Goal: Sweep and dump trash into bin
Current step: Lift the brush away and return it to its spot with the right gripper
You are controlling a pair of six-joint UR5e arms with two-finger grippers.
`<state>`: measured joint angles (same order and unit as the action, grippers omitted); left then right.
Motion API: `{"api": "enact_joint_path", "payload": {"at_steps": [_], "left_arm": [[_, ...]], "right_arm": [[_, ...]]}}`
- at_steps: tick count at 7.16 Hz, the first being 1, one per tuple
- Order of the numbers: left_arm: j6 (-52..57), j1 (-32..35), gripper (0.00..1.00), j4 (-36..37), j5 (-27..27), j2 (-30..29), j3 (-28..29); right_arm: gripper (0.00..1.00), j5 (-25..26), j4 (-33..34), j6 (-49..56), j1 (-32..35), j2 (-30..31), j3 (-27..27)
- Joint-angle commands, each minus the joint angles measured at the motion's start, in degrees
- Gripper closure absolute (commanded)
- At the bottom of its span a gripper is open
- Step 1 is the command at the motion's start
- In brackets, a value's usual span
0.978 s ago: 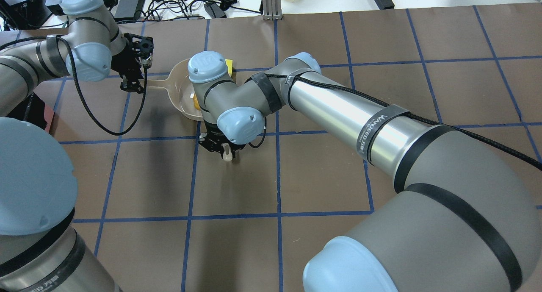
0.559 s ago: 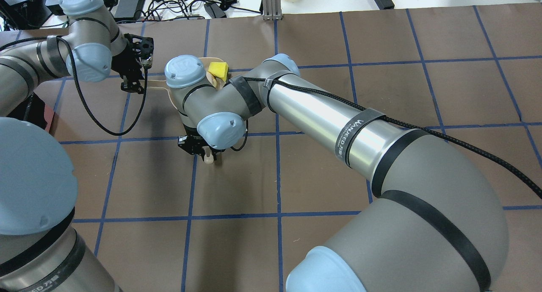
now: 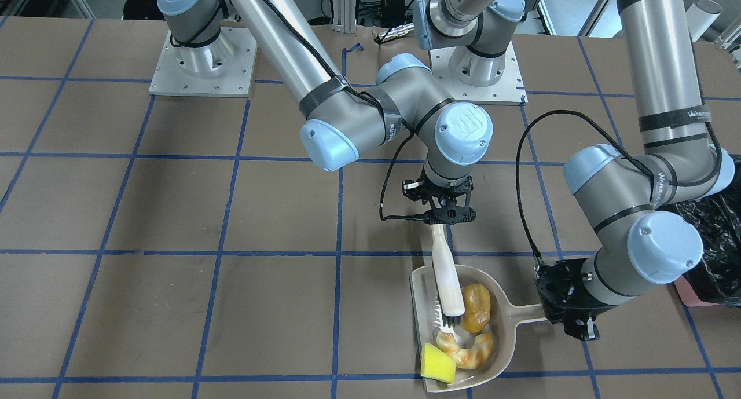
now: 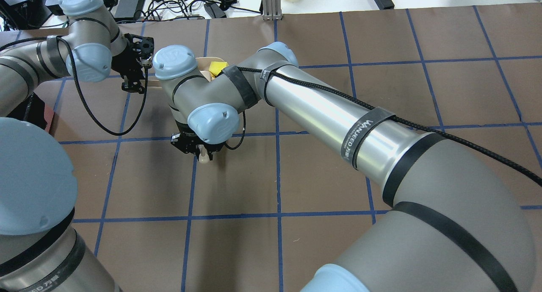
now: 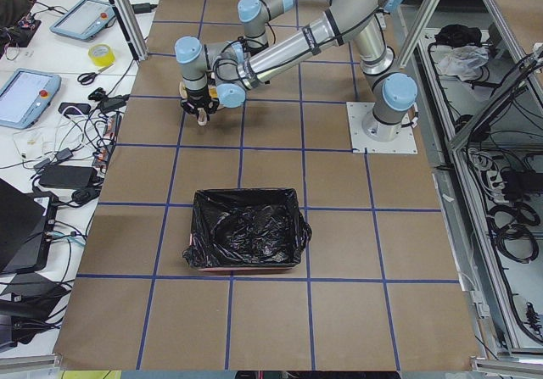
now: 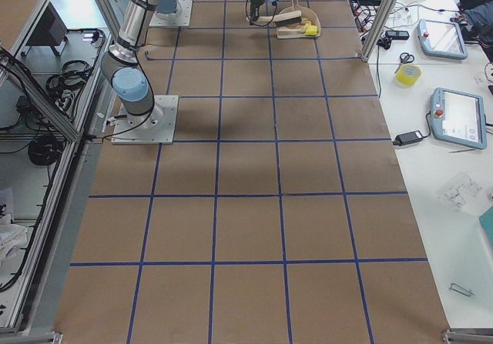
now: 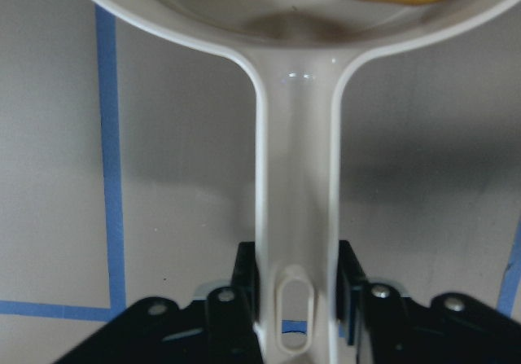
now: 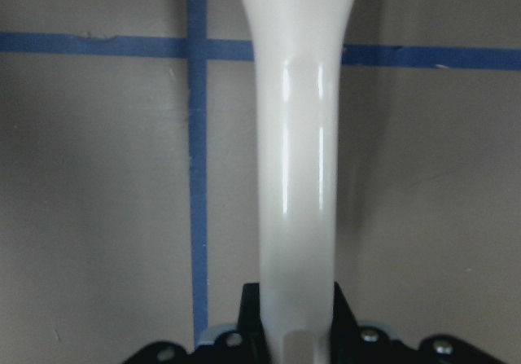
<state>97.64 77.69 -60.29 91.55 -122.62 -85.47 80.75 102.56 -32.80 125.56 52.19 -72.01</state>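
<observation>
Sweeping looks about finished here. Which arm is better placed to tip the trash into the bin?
Left. The left claw grips the dustpan by its handle, with the roll, pastry and sponge on it, and the bin sits on that arm's side. The right claw only holds the brush.

It was a robotics lab: industrial arms (image 3: 286, 46) stood bolted to steel plates (image 3: 168, 86) on a desk (image 3: 116, 202) gridded in blue tape (image 3: 173, 252), with teach pendants (image 5: 81, 19), cables (image 5: 85, 120) and aluminium framing (image 5: 117, 6) alongside.

Four wide views, wrist close-ups, dustpan (image 3: 505, 315) in left gripper
</observation>
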Motion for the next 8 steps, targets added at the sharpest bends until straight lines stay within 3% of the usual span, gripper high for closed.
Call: {"api": "enact_joint_path", "payload": {"at_steps": [1, 3, 4, 6, 7, 8], "left_arm": [[0.0, 0.0, 0.7, 0.0, -0.1, -0.1, 0.0], [0.1, 0.0, 0.7, 0.0, 0.5, -0.3, 0.5], [0.1, 0.0, 0.74, 0.0, 0.4, 0.2, 0.5], [0.3, -0.5, 0.9, -1.7, -0.3, 0.8, 1.1], [0.3, -1.4, 0.92, -3.3, -3.9, 1.8, 1.1], [0.7, -2.7, 0.95, -4.5, -4.5, 3.1, 1.1]], "right_arm": [[0.94, 0.1, -9.1, 1.1, -5.6, 7.0, -0.4], [0.95, 2.1, -19.4, 8.6, -14.6, 12.7, -1.1], [0.95, 2.2, -20.9, 12.7, -21.0, 15.3, -3.0], [0.95, 5.2, -20.1, 25.3, -34.2, 19.5, -10.8], [0.95, 5.3, -18.8, 30.4, -39.9, 21.2, -14.0], [0.95, 8.8, -17.9, 39.7, -46.3, 21.4, -16.4]]}}
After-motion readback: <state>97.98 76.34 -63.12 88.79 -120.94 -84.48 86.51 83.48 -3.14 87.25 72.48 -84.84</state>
